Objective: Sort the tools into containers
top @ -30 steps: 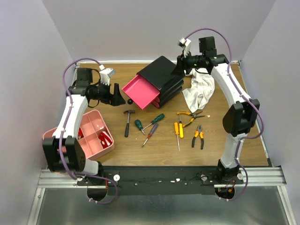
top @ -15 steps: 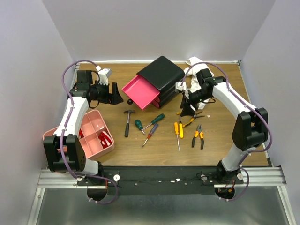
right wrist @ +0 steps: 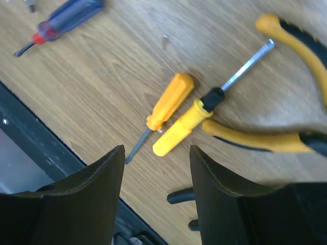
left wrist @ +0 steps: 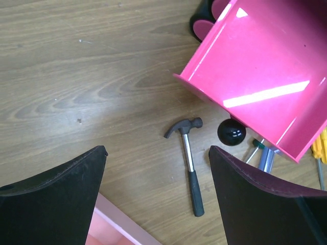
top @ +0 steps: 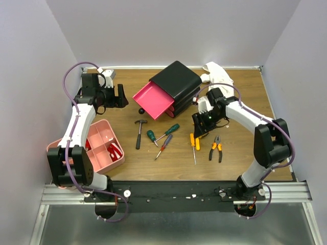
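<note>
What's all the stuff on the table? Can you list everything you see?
drawer box: one, black with pink drawers, back middle, top drawer pulled out
tray: one, pale pink, near left, something red inside
hammer: one, black handle, in front of the open drawer
green screwdrivers: two, middle, right of the hammer
purple screwdriver: one, just nearer than the green ones
yellow screwdrivers: two, side by side, middle right
orange-and-black pliers: one, right of the yellow screwdrivers
yellow-handled pliers: one, under the right gripper
cloth: one, white, back right
table: one, brown wood
left gripper: open, empty, left of the open drawer
right gripper: open, empty, over the yellow screwdrivers
</note>
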Action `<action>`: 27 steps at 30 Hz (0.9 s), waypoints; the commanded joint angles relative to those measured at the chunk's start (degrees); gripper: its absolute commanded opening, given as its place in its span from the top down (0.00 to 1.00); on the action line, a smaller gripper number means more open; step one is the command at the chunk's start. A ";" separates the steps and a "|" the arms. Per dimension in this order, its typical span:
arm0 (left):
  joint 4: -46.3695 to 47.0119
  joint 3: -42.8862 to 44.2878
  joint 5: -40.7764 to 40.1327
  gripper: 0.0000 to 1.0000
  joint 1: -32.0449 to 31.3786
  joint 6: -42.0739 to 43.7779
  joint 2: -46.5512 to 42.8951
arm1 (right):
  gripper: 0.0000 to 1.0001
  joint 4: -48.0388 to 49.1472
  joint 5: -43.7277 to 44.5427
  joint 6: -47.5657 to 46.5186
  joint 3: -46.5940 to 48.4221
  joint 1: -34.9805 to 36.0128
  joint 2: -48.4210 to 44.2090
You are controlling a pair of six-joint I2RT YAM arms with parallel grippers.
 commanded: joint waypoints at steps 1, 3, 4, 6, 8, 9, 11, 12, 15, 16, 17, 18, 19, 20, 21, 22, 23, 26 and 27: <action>3.25 -1.53 -3.11 0.09 1.08 -2.83 -2.98 | 0.40 1.36 7.64 9.19 -1.96 0.65 -0.75; 3.69 -2.75 -3.20 0.09 1.52 -3.89 -4.73 | 0.42 1.88 7.56 11.10 -3.10 0.82 -0.23; 3.87 -3.20 -3.20 0.08 1.69 -4.07 -5.35 | 0.43 2.14 7.65 11.21 -3.45 0.91 -0.05; 3.96 -4.51 -3.28 0.09 1.96 -4.07 -7.10 | 0.47 3.46 7.74 11.47 -4.07 0.91 0.83; 4.05 -5.31 -3.99 0.08 2.13 -4.07 -8.25 | 0.50 4.69 7.83 11.21 -3.99 0.91 2.32; 4.31 -6.09 -4.07 0.08 2.31 -4.07 -9.30 | 0.51 4.96 8.00 10.60 -3.64 0.99 2.93; 4.66 -6.89 -4.25 0.08 2.57 -4.16 -10.27 | 0.52 5.74 8.61 10.51 -2.41 1.08 4.17; 4.58 -7.33 -4.25 0.08 2.75 -4.16 -10.80 | 0.52 6.01 8.70 10.42 -2.14 1.08 4.61; 4.05 -8.03 -4.25 0.08 3.45 -4.16 -12.03 | 0.52 6.28 9.14 10.51 -1.17 1.17 6.71; 4.13 -8.30 -4.25 0.08 3.63 -4.16 -12.21 | 0.52 6.45 9.23 10.51 -1.09 1.26 7.24; 4.14 -8.47 -4.25 0.08 3.72 -4.16 -12.39 | 0.52 7.15 9.41 10.60 -1.08 1.26 8.03; 4.14 -8.65 -4.34 0.08 3.89 -4.16 -12.47 | 0.52 7.16 9.50 10.94 -1.00 1.43 8.73; 4.22 -8.74 -4.25 0.08 4.07 -4.33 -12.39 | 0.52 6.98 9.50 10.77 -0.74 1.78 9.18; 4.40 -8.83 -4.25 0.08 4.15 -4.51 -12.39 | 0.52 6.98 9.93 10.68 -0.73 2.05 9.62; 4.57 -8.83 -4.08 0.08 4.33 -4.77 -12.21 | 0.52 6.98 10.37 10.51 -0.73 2.40 9.88; 4.92 -8.83 -4.08 0.08 4.33 -4.77 -12.21 | 0.52 7.07 10.81 10.51 -1.08 3.36 9.88; 5.01 -8.74 -4.08 0.08 4.33 -4.86 -12.12 | 0.53 6.98 12.21 10.68 -1.26 3.98 9.97; 5.10 -7.95 -3.81 0.08 4.42 -5.04 -11.86 | 0.53 7.16 17.47 12.52 -2.84 7.84 9.71; 5.01 -7.51 -3.81 0.08 4.51 -5.04 -11.95 | 0.53 7.07 18.02 13.31 -3.28 8.63 9.62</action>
